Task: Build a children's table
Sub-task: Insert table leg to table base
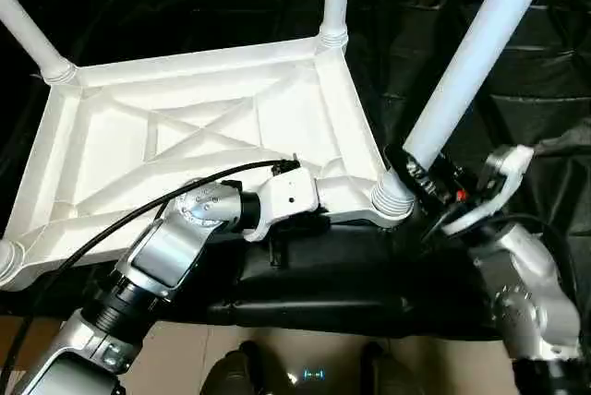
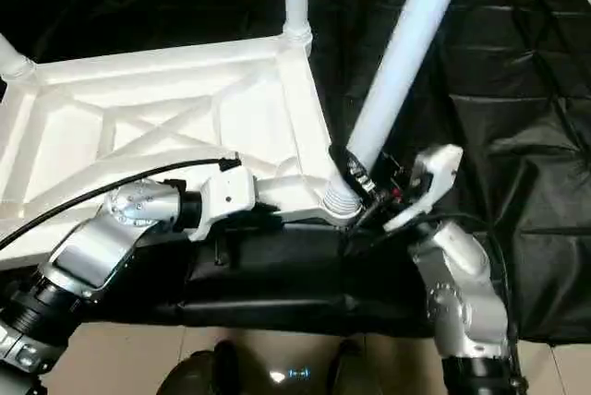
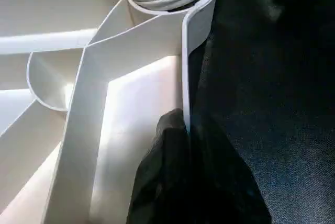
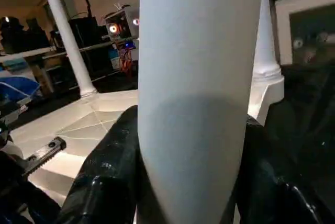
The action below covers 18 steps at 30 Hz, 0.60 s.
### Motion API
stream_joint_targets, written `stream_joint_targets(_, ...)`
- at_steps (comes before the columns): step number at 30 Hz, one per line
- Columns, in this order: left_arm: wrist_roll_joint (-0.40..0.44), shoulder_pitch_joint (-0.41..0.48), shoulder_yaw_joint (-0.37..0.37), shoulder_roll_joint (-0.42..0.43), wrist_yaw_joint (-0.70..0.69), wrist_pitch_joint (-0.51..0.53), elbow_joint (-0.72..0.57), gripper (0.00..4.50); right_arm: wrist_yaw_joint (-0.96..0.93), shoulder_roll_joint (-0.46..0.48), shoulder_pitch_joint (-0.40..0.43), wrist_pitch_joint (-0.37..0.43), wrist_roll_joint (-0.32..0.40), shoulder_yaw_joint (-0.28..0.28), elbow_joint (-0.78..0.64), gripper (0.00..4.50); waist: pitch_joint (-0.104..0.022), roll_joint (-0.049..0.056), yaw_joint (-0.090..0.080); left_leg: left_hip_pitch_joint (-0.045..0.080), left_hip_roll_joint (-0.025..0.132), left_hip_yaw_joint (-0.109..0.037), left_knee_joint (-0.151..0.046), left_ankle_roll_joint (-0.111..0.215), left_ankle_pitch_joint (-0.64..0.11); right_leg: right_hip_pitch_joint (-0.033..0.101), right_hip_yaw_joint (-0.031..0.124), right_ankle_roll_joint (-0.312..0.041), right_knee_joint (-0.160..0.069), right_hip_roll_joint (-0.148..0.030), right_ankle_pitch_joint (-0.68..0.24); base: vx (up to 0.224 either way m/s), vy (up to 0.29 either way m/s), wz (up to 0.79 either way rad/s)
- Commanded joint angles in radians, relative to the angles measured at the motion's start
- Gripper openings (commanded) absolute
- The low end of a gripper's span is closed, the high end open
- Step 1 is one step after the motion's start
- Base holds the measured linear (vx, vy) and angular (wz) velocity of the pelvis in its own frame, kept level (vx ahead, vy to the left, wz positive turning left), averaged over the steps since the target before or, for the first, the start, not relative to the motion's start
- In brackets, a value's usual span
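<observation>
Left eye view: the ribbed white plastic tabletop (image 1: 199,127) lies inverted on black sheeting (image 1: 545,72). Left gripper (image 3: 184,130) pinches its thin rim closed; right gripper (image 4: 191,145) clasps the smooth tapered leg (image 1: 476,58) above its ridged socket (image 1: 392,199).

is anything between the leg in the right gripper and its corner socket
Nothing visible does. The right gripper is shut on the leg, whose ribbed lower end already sits at the corner socket of the table top. The left gripper pinches the top's rim nearby.

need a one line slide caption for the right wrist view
Right tool clasping a white table leg above the upturned tabletop.
</observation>
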Motion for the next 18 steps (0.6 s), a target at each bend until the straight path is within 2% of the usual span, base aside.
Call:
stream_joint_targets(1, 0.027, 0.01, 0.007, 0.01, 0.031, 0.013, 0.044, 0.0, -0.025, -0.002, 0.09, 0.016, -0.087, 0.011, 0.105, 1.86, -0.049, -0.008, -0.007, 0.03, 0.009, -0.003, -0.075, 0.014, -0.379, 0.022, 0.005, -0.177, -0.066, 0.009, -0.346, 0.0, 0.0, 0.0)
stream_joint_targets(5, 0.026, 0.007, 0.007, 0.01, 0.037, 0.011, 0.046, 0.0, -0.05, 0.026, 0.106, -0.067, -0.107, 0.002, 0.139, 1.85, -0.049, -0.007, -0.011, 0.027, 0.009, -0.005, -0.078, 0.012, -0.374, 0.023, 0.004, -0.174, -0.066, 0.008, -0.336, 0.0, 0.0, 0.0)
stream_joint_targets(6, 0.026, 0.008, 0.007, 0.01, 0.038, 0.011, 0.046, 0.0, -0.054, 0.03, 0.109, -0.08, -0.109, -0.001, 0.144, 1.85, -0.049, -0.011, -0.012, 0.026, 0.009, -0.005, -0.078, 0.014, -0.375, 0.024, 0.004, -0.174, -0.067, 0.009, -0.337, 0.0, 0.0, 0.0)
stream_joint_targets(8, 0.027, 0.009, 0.009, 0.009, 0.043, 0.012, 0.044, 0.0, -0.048, 0.034, 0.118, -0.097, -0.112, 0.001, 0.15, 1.85, -0.047, -0.007, -0.012, 0.026, 0.01, -0.007, -0.082, 0.015, -0.379, 0.025, 0.003, -0.172, -0.067, 0.009, -0.34, 0.0, 0.0, 0.0)
stream_joint_targets(9, 0.028, 0.009, 0.01, 0.009, 0.044, 0.011, 0.046, 0.0, -0.042, 0.031, 0.123, -0.103, -0.118, 0.009, 0.153, 1.85, -0.047, -0.007, -0.013, 0.026, 0.01, -0.007, -0.082, 0.015, -0.38, 0.025, 0.003, -0.172, -0.067, 0.009, -0.34, 0.0, 0.0, 0.0)
stream_joint_targets(10, 0.029, 0.01, 0.01, 0.009, 0.044, 0.01, 0.047, 0.0, -0.036, 0.029, 0.128, -0.11, -0.124, 0.017, 0.157, 1.85, -0.046, -0.012, -0.015, 0.023, 0.009, -0.008, -0.082, 0.016, -0.381, 0.027, 0.003, -0.169, -0.068, 0.009, -0.341, 0.0, 0.0, 0.0)
stream_joint_targets(11, 0.029, 0.01, 0.01, 0.009, 0.045, 0.009, 0.048, 0.0, -0.03, 0.024, 0.131, -0.118, -0.134, 0.026, 0.16, 1.85, -0.046, -0.009, -0.015, 0.024, 0.01, -0.008, -0.083, 0.016, -0.381, 0.026, 0.004, -0.168, -0.068, 0.008, -0.344, 0.0, 0.0, 0.0)
stream_joint_targets(14, 0.03, 0.011, 0.01, 0.009, 0.046, 0.01, 0.047, 0.0, -0.017, 0.016, 0.137, -0.127, -0.148, 0.043, 0.165, 1.85, -0.046, -0.01, -0.015, 0.024, 0.01, -0.008, -0.083, 0.018, -0.382, 0.026, 0.004, -0.163, -0.069, 0.007, -0.353, 0.0, 0.0, 0.0)
stream_joint_targets(18, 0.03, 0.009, 0.009, 0.008, 0.046, 0.009, 0.051, 0.0, 0.049, -0.025, 0.145, -0.122, -0.186, 0.106, 0.187, 1.85, -0.045, -0.01, -0.015, 0.023, 0.01, -0.009, -0.083, 0.019, -0.381, 0.027, 0.004, -0.159, -0.07, 0.008, -0.353, 0.0, 0.0, 0.0)
